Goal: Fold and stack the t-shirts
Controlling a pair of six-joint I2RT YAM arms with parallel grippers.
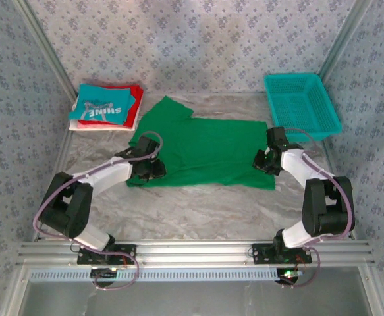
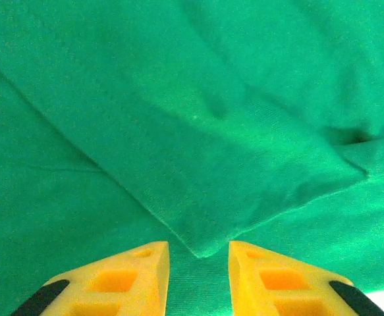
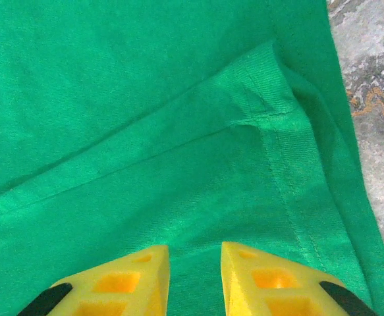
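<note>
The green t-shirt point(image 1: 211, 148) lay spread in the middle of the table point(image 1: 198, 210) with 1 flap doubled over, so I had an arm at each end for the next fold. The left gripper point(image 2: 198, 253) hovered part-open at a folded corner. The right gripper point(image 3: 195, 253) sat part-open over the hem, apparently pinching nothing. The folded stack point(image 1: 106, 105) sat far-left and the basket point(image 1: 302, 105) far-right; neither blocked the fold.

Marble table point(image 1: 198, 210) bears green t-shirt point(image 1: 205, 151), shirt stack point(image 1: 106, 105), basket point(image 1: 301, 105).

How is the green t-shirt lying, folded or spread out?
Partly folded: the green t-shirt lies flat, a layer doubled over in both wrist views, one sleeve sticking out.
</note>
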